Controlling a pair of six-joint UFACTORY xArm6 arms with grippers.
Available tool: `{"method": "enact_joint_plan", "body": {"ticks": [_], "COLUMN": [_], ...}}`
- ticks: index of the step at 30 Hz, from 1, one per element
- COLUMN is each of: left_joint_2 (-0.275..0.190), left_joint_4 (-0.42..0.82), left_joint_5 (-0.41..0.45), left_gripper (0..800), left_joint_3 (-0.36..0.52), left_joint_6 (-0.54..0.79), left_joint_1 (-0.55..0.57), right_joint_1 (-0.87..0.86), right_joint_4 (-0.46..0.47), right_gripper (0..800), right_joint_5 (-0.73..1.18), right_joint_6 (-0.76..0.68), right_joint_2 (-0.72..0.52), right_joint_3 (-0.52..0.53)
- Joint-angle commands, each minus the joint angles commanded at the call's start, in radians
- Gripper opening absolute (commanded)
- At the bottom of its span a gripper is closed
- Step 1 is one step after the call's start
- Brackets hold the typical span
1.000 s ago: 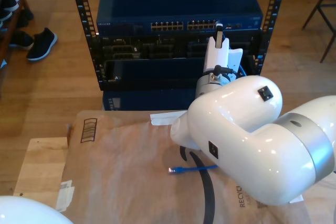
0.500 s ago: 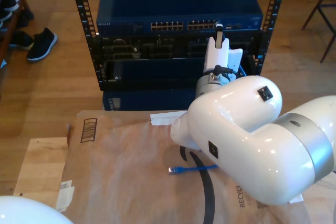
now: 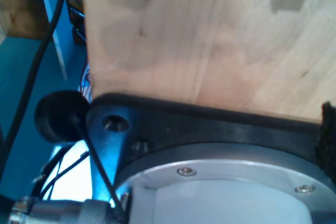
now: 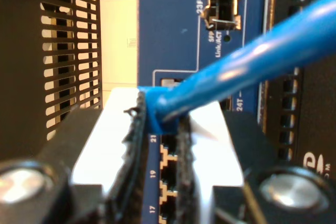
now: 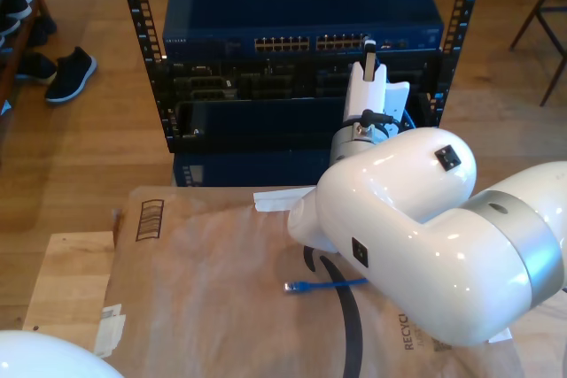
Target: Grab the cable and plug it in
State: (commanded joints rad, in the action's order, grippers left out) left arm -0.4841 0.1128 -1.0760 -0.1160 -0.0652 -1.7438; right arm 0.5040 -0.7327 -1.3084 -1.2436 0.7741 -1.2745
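Observation:
The cable [image 4: 252, 72] is thin and bright blue, and it runs up and away from my second gripper [image 4: 160, 124], which is shut on it near its plug end. The black pads [image 4: 184, 150] pinch it just in front of the blue switch's port row [image 4: 168, 157], by the ports marked 17 to 21. In the exterior view my second gripper [image 5: 369, 44] stands at the switch ports [image 5: 310, 42], at the end of the large white arm [image 5: 425, 227] on the exterior view's right. The cable's other end [image 5: 297, 287] lies on the brown paper.
The blue switch [image 5: 301, 6] sits in a black rack [image 5: 146, 50] on a wood floor. Brown paper [image 5: 204, 289] covers the table. Shoes [image 5: 69, 73] lie at the exterior view's left. A white arm part [image 5: 35, 356] shows near that view's lower left corner. The first wrist view faces a wood board [image 3: 210, 35] and a metal flange [image 3: 220, 171].

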Motion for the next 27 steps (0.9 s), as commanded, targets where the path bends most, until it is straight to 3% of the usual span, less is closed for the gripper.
{"method": "enact_joint_plan", "body": {"ticks": [27], "left_joint_2": [0.000], "left_joint_4": [0.000], "left_joint_5": [0.000], "left_gripper": [800], "left_joint_3": [-0.002], "left_joint_6": [0.000], "left_joint_1": [0.000], "right_joint_1": [-0.003], "right_joint_4": [0.000], "right_gripper": [0], "right_joint_5": [0.005], "right_joint_6": [0.000], "right_joint_2": [0.029], "right_joint_3": [-0.043]}}
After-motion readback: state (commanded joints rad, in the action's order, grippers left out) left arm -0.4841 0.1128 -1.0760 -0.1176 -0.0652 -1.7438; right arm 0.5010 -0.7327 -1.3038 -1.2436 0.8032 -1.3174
